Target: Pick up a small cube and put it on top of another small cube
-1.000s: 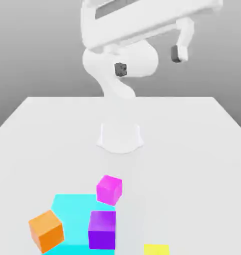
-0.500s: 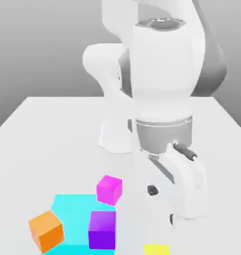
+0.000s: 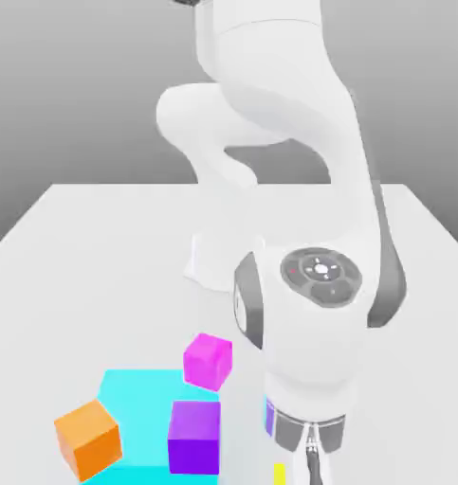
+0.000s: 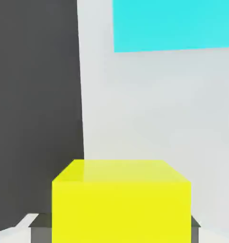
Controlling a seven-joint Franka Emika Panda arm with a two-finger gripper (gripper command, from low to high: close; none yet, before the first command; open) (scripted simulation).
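Hand (image 4: 120, 232) closed on the yellow cube (image 4: 121, 211), its 2 pads against opposite sides: that is what the hand view gives. The cube sits square between them, its faces lined up with the grip. Beyond it lies the pale counter (image 4: 159, 104), with a corner of the flat cyan patch (image 4: 173, 23) well apart from the cube.

In the exterior view, the arm (image 3: 294, 123) rises from its base (image 3: 223, 263) at the far side, arches over and drops on the exterior view's right, the wrist (image 3: 308, 422) low and roughly upright near the bottom edge. A sliver of yellow cube appears beside the hand, near and right of centre. To the exterior view's left, the purple block (image 3: 194, 438) stands at the cyan patch's right part; the orange cube (image 3: 88, 440) is at its left side, and the magenta cube (image 3: 208, 362) is by its far right corner.

I judge the pick to be at the grasp, with stacking still to do. Next comes a straight lift, high enough to clear the others, then a move left over 1 of the 2 small cubes; which 1, I can't tell.
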